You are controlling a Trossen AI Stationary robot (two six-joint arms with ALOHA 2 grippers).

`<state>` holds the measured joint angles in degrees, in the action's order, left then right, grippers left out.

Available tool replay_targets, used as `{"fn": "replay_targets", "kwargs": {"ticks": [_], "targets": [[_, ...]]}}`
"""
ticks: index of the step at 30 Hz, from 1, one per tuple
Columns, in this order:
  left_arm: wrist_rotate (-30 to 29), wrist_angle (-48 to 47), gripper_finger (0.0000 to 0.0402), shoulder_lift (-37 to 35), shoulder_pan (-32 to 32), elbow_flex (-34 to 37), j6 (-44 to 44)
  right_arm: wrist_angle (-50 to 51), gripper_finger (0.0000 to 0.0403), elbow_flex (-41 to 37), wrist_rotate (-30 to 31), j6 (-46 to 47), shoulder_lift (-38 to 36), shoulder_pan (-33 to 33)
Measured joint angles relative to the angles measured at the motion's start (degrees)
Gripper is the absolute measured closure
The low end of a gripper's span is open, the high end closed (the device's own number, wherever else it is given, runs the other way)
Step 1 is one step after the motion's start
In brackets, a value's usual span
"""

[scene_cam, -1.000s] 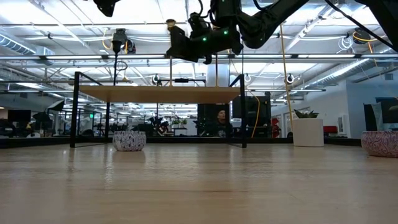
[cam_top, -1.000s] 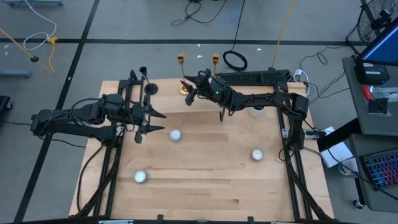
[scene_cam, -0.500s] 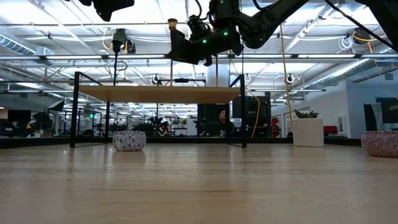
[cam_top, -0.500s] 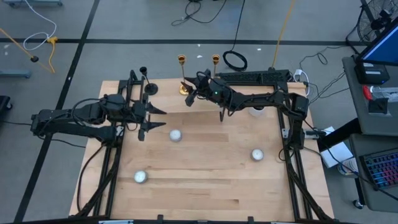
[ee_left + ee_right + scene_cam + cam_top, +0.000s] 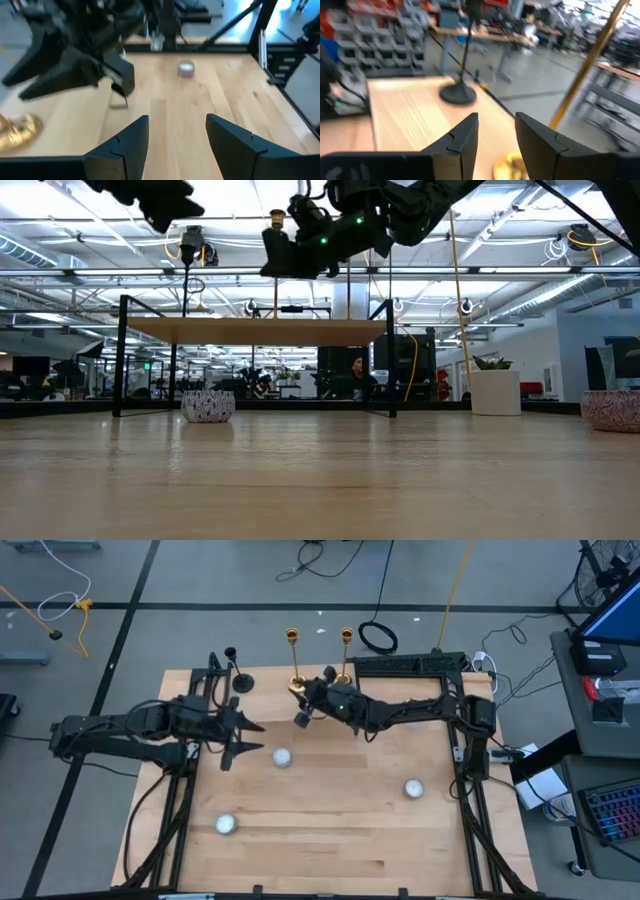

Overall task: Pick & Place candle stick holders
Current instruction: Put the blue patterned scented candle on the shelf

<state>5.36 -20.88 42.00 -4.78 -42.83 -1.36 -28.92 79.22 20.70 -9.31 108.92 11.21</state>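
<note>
High view: gold holders (image 5: 294, 660), unlabelled.

The high camera looks down at a slant on the whole table (image 5: 330, 830). The low one sits at tabletop level, facing the room. Each wrist camera looks close past its own fingers; the right wrist and high views share the black holder (image 5: 458, 90).
</note>
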Motion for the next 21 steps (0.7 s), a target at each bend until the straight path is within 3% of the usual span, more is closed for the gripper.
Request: {"fn": "replay_targets", "kwargs": {"ticks": [5,14,21], "targets": [[0.0,-4.6,0.0197,1.6,2.5,0.1,5.8,6.3,0.0271,0.0,1.8,-0.5,0.0,-2.5],[-1.4,-4.7,0.0197,9.0,8.7,0.1,15.6,10.6,0.0275,0.0,1.8,-6.7,-2.3,-8.8],[-2.5,-11.6,0.0197,12.6,15.1,0.1,23.8,24.8,0.0275,-0.1,1.9,-4.5,-8.7,-11.9]]}}
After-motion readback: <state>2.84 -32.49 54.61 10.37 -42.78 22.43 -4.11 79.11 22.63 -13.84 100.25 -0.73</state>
